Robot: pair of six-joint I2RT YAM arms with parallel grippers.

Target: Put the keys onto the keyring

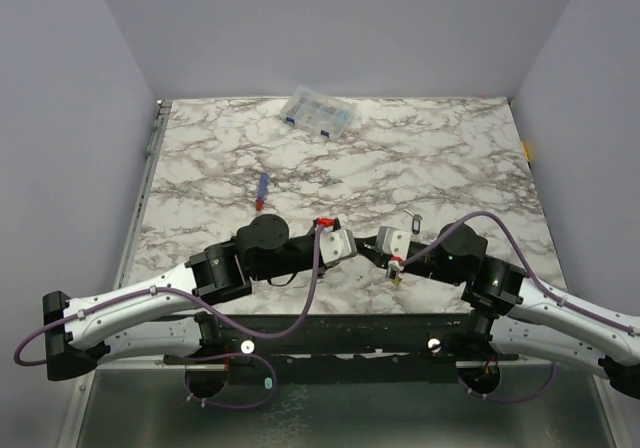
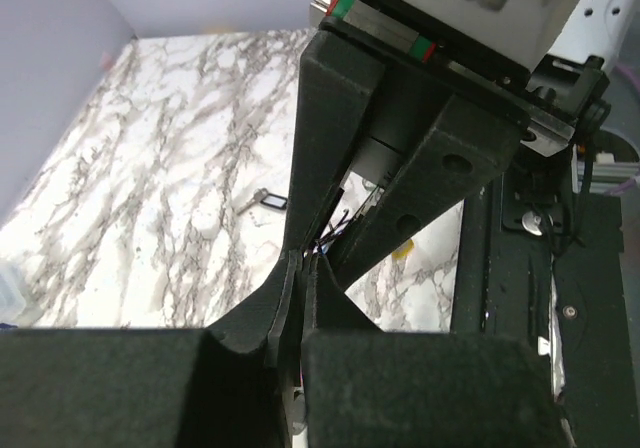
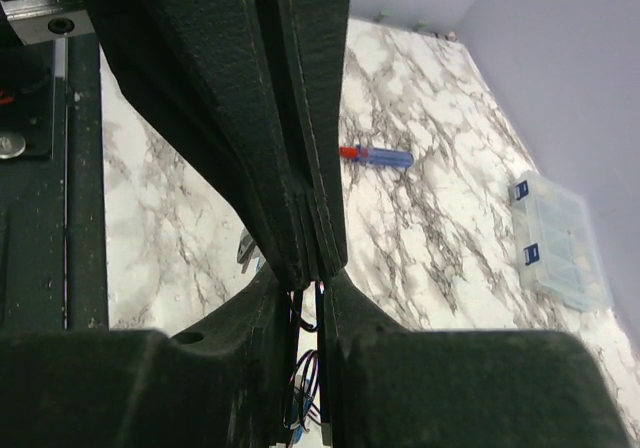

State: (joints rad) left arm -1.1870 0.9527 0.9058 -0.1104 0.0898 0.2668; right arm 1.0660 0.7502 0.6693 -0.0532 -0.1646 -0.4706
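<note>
My left gripper (image 1: 352,248) and right gripper (image 1: 383,246) meet tip to tip high over the table's near middle. In the left wrist view my left gripper (image 2: 303,263) is pressed shut with a thin dark strip between the pads; I cannot tell what it is. In the right wrist view my right gripper (image 3: 318,273) is closed to a narrow slit. A key with a black tag (image 1: 413,215) lies just beyond the right gripper and shows in the left wrist view (image 2: 268,201). A yellow tag (image 1: 397,274) lies under the right gripper. Metal keys with a blue tag (image 3: 248,253) lie beside the fingertips. The keyring is hidden.
A red-and-blue screwdriver (image 1: 262,190) lies on the marble left of centre and shows in the right wrist view (image 3: 378,155). A clear compartment box (image 1: 319,114) sits at the far edge. The black frame rail (image 1: 330,326) runs along the near edge.
</note>
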